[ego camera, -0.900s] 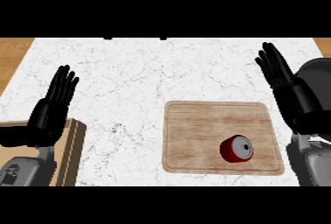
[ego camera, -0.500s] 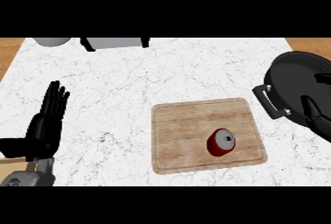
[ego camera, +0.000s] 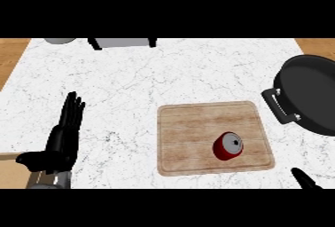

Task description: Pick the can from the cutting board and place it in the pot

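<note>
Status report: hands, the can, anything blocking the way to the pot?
Left hand open, resting. Right hand barely in view. Can on cutting board, untouched. Path to pot unobstructed.

Counter: white marble with grey veining. Cutting board: pale brown wood grain. Can: red body, silver-grey lid. Pot: black, handle likewise. Left hand: black. Floor at the corners: orange-brown wood.

A red can stands upright on the wooden cutting board, right of centre. The black pot sits well apart at the right edge. The left hand rests open at lower left, fingers straight; a fingertip of the right hand shows at lower right.
</note>
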`<action>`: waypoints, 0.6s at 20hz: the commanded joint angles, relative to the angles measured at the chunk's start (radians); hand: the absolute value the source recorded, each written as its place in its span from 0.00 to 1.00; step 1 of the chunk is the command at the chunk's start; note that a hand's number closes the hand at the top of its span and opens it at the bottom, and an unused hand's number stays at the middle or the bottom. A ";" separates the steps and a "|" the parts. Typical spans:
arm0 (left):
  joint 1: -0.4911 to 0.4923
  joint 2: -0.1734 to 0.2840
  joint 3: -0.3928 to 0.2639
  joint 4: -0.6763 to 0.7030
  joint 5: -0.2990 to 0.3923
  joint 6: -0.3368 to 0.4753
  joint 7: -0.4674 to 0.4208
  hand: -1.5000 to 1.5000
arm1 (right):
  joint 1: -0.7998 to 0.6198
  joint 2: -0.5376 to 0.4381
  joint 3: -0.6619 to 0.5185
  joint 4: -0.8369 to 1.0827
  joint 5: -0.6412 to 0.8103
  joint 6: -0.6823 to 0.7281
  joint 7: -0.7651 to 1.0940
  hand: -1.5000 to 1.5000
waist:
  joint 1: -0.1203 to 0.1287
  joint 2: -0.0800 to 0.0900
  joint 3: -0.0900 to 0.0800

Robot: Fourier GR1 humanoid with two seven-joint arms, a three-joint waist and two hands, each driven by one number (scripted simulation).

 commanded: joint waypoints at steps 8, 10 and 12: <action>-0.002 -0.008 -0.040 -0.033 -0.036 0.002 0.030 0.50 | 0.555 0.032 0.258 -0.161 0.449 0.020 0.098 0.00 | 0.043 0.019 -0.007; -0.010 -0.001 -0.037 -0.058 -0.030 -0.004 0.043 0.50 | 0.577 0.019 0.275 -0.125 0.522 0.047 0.178 0.00 | 0.068 0.025 -0.008; -0.033 -0.022 -0.053 -0.042 -0.051 0.011 0.036 0.50 | 0.601 0.018 0.281 -0.131 0.606 0.066 0.253 0.00 | 0.068 0.028 -0.007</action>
